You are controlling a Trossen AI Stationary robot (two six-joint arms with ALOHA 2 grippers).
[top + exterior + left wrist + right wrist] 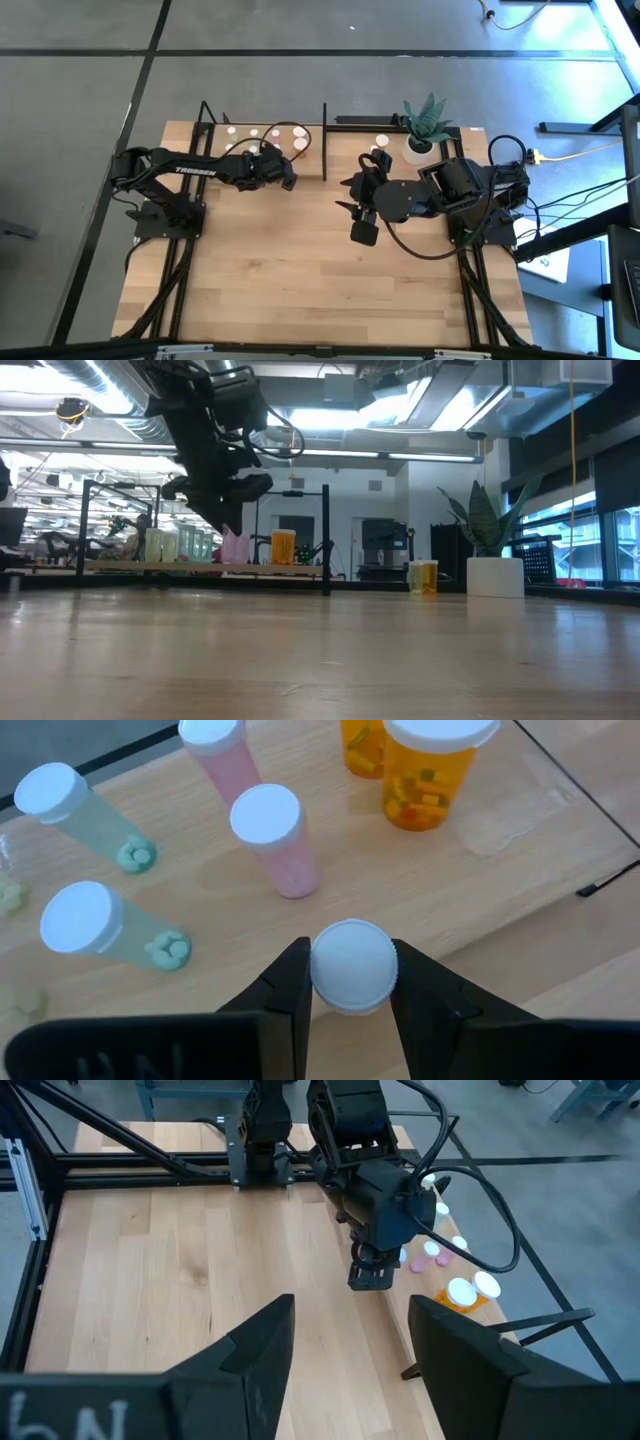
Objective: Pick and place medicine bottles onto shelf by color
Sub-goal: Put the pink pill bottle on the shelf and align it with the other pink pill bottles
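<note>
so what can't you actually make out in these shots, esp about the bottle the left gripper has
- Held bottle, left wrist view: only the white cap shows between the left gripper fingers; the cap hides the body, so its colour is unknown.
- Bottles on the shelf, high view: too small to tell colours.
- Low view: the left arm covers part of the bottle row.

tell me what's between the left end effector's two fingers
A white bottle cap sits clamped between the left end effector's fingers, shown in the left wrist view. Its body is hidden below the cap. Pink, green and orange bottles stand beyond.
</note>
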